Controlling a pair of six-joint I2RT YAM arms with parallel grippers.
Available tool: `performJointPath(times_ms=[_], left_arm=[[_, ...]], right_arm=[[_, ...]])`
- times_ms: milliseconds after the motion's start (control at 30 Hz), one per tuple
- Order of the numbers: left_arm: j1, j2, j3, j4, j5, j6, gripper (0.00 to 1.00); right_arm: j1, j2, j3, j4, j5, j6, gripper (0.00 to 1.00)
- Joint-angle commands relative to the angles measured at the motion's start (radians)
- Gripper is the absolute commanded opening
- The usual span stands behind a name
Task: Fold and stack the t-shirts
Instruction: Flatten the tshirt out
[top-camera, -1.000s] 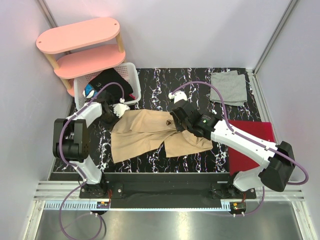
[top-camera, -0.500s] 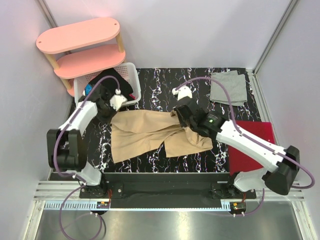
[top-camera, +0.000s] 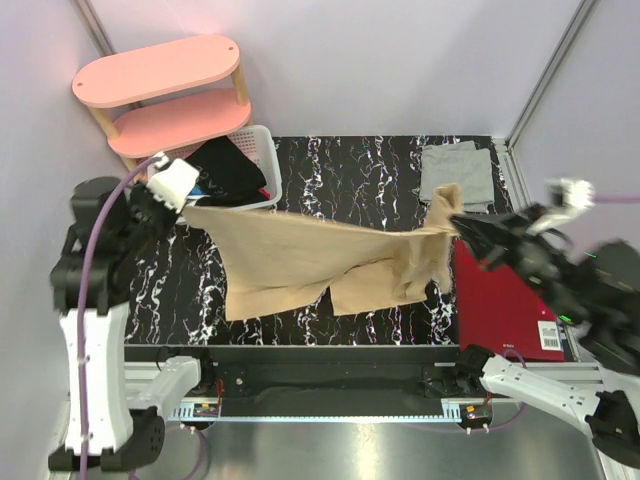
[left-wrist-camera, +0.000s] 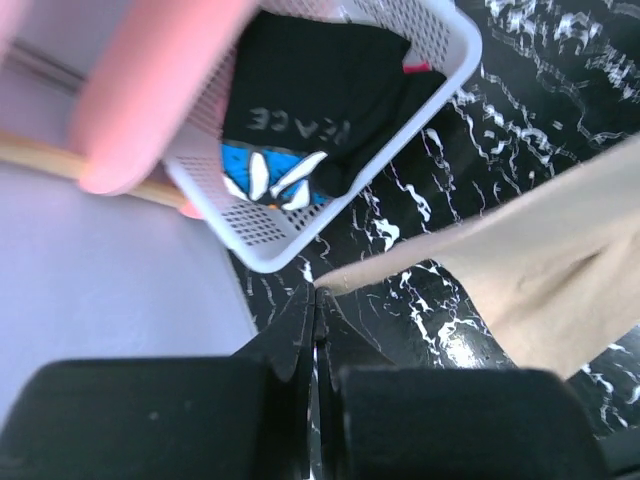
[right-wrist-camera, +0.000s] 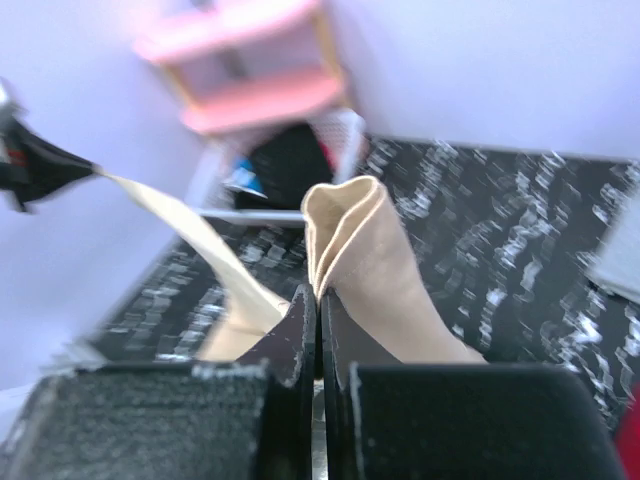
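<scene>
Tan t-shirt (top-camera: 320, 262), stretched taut, partly lifted

Your tan t-shirt (top-camera: 310, 255) stretched across mid-frame blocks the centre, white basket (top-camera: 265, 160) and pink shelf (top-camera: 160, 70) crowd upper left, bare counter (top-camera: 350, 170) upper centre lets you pass

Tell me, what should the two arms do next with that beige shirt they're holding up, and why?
Probably lower it together onto the table, pulled taut. The left gripper and right gripper each pinch an end of the tan shirt, its top edge stretched in the air, the rest hanging wrinkled; laid flat, it can be folded.
</scene>
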Motion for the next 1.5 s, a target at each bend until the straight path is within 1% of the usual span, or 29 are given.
performJointPath(times_ms=[0, 67, 100, 167, 200, 233, 267, 300, 367, 433, 467, 567, 633, 667, 700, 733, 767, 800, 867, 900, 967, 1000, 1100, 1133, 1167, 1233, 1267, 1367, 1467], left_arm=[[0.003, -0.084, 0.186, -0.162, 0.013, -0.048, 0.0], [0.001, -0.112, 0.259, -0.223, 0.016, -0.068, 0.0], [0.001, -0.122, 0.33, -0.243, 0.014, -0.076, 0.0], [0.001, -0.127, 0.398, -0.305, 0.016, -0.09, 0.0], [0.001, -0.132, 0.461, -0.325, 0.02, -0.094, 0.0], [0.003, -0.132, 0.489, -0.343, 0.02, -0.1, 0.0], [0.001, -0.132, 0.518, -0.377, 0.02, -0.103, 0.0], [0.003, -0.13, 0.567, -0.392, 0.016, -0.105, 0.0], [0.001, -0.127, 0.603, -0.42, 0.01, -0.104, 0.0], [0.001, -0.127, 0.62, -0.422, 0.0, -0.1, 0.0], [0.003, -0.127, 0.621, -0.42, 0.0, -0.1, 0.0], [0.001, -0.126, 0.56, -0.383, 0.011, -0.09, 0.0], [0.001, -0.135, 0.425, -0.33, 0.008, -0.076, 0.0], [0.001, -0.138, 0.37, -0.263, 0.007, -0.07, 0.0], [0.003, -0.133, 0.265, -0.23, -0.004, -0.062, 0.0], [0.001, -0.124, 0.212, -0.195, -0.015, -0.045, 0.0], [0.001, -0.112, 0.168, -0.135, -0.023, -0.039, 0.0], [0.003, -0.081, 0.077, -0.103, -0.038, -0.03, 0.0], [0.003, -0.041, 0.002, -0.003, -0.058, -0.001, 0.0], [0.003, 0.009, -0.062, 0.029, -0.084, 0.01, 0.0], [0.001, 0.075, -0.118, 0.107, -0.108, 0.044, 0.0], [0.003, 0.15, -0.127, 0.127, -0.128, 0.054, 0.0], [0.003, 0.294, -0.118, 0.2, -0.165, 0.094, 0.0], [0.001, 0.328, -0.109, 0.23, -0.174, 0.102, 0.0], [0.003, 0.392, -0.083, 0.244, -0.178, 0.11, 0.0], [0.0, 0.456, -0.046, 0.258, -0.211, 0.128, 0.0], [-0.003, 0.511, -0.01, 0.261, -0.228, 0.13, 0.0], [-0.014, 0.586, 0.03, 0.272, -0.253, 0.148, 0.0], [-0.025, 0.615, 0.025, 0.283, -0.263, 0.159, 0.0]], right_arm=[[0.002, -0.097, 0.148, -0.043, -0.218, 0.045, 0.0], [-0.009, -0.117, 0.193, -0.064, -0.283, 0.051, 0.0], [-0.018, -0.12, 0.229, -0.069, -0.348, 0.052, 0.0], [-0.091, -0.122, 0.268, -0.093, -0.419, 0.059, 0.0], [-0.136, -0.122, 0.314, -0.107, -0.486, 0.054, 0.0], [-0.223, -0.117, 0.339, -0.134, -0.523, 0.043, 0.0], [-0.277, -0.108, 0.365, -0.148, -0.592, 0.034, 0.0], [-0.318, -0.099, 0.427, -0.165, -0.62, 0.028, 0.0], [-0.409, -0.075, 0.477, -0.213, -0.655, 0.014, 0.0], [-0.422, -0.071, 0.489, -0.222, -0.645, 0.016, 0.0], [-0.422, -0.073, 0.48, -0.225, -0.593, 0.017, 0.0], [-0.422, -0.067, 0.408, -0.202, -0.492, 0.002, 0.0], [-0.423, -0.039, 0.36, -0.193, -0.429, -0.01, 0.0], [-0.422, -0.001, 0.345, -0.188, -0.36, -0.016, 0.0], [-0.422, 0.022, 0.316, -0.181, -0.325, -0.02, 0.0], [-0.422, 0.046, 0.301, -0.172, -0.3, -0.027, 0.0], [-0.422, 0.101, 0.284, -0.161, -0.254, -0.036, 0.0], [-0.422, 0.129, 0.246, -0.138, -0.229, -0.047, 0.0], [-0.422, 0.229, 0.215, -0.107, -0.17, -0.079, 0.0], [-0.422, 0.264, 0.19, -0.072, -0.156, -0.09, 0.0], [-0.431, 0.37, 0.172, -0.032, -0.124, -0.109, 0.0], [-0.443, 0.407, 0.17, -0.005, -0.137, -0.107, 0.0], [-0.529, 0.545, 0.182, 0.031, -0.237, -0.069, 0.0], [-0.562, 0.618, 0.19, 0.035, -0.246, -0.058, 0.0], [-0.572, 0.654, 0.211, 0.033, -0.245, -0.053, 0.0], [-0.586, 0.743, 0.234, 0.022, -0.249, -0.046, 0.0], [-0.592, 0.767, 0.26, 0.016, -0.248, -0.043, 0.0], [-0.593, 0.827, 0.291, -0.007, -0.261, -0.038, 0.0], [-0.593, 0.843, 0.281, -0.024, -0.28, -0.032, 0.0]])
